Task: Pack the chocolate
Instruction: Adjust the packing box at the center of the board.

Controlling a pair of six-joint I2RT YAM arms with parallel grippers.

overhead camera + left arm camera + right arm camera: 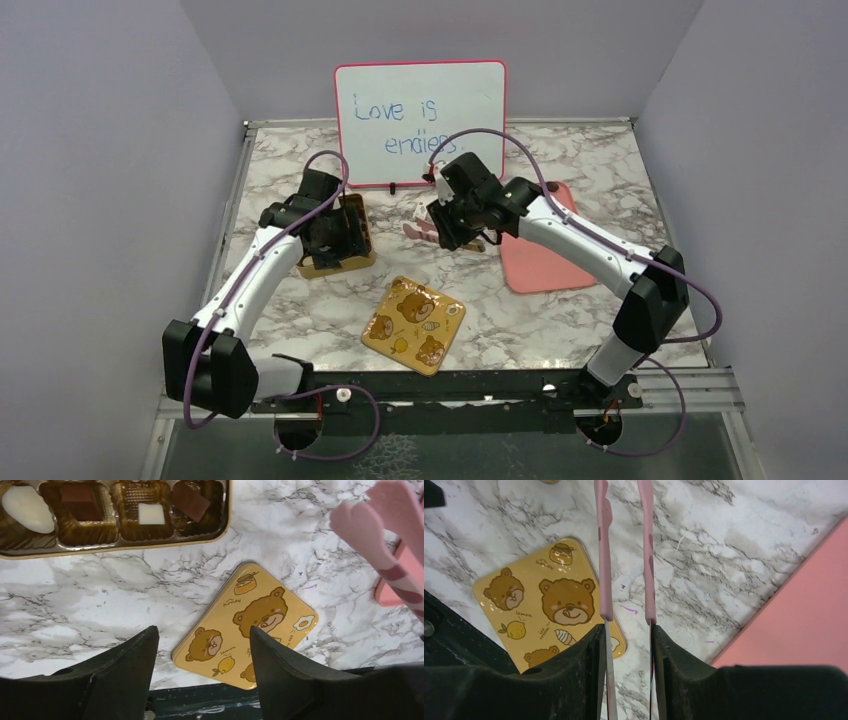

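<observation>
The chocolate (pixel 80 502) is seen in the gold tray (pixel 115 550), which is set on the left part of the marble worktop (pixel 100 595). In the left wrist view, four pieces are shown, each in its own compartment of one row: a white oval piece, a dark square, a small cream square and a tilted brown piece. The rest of the tray is cut off by the edge of that view or hidden under the arm in the top view.

The left jaws are held fairly wide apart with nothing between them, above the worktop close to the tray. A yellow lid (pixel 260 615) printed with bears is seen past them, lying flat near the front edge of the worktop, between the two arms.

The right jaws are closed on the handle end of a pair of pink tongs (pixel 603 555), whose two arms are kept slightly apart. Nothing is held at the tips. A pink mat (pixel 804 615) is laid to the right, and a whiteboard (pixel 420 125) is propped at the back.
</observation>
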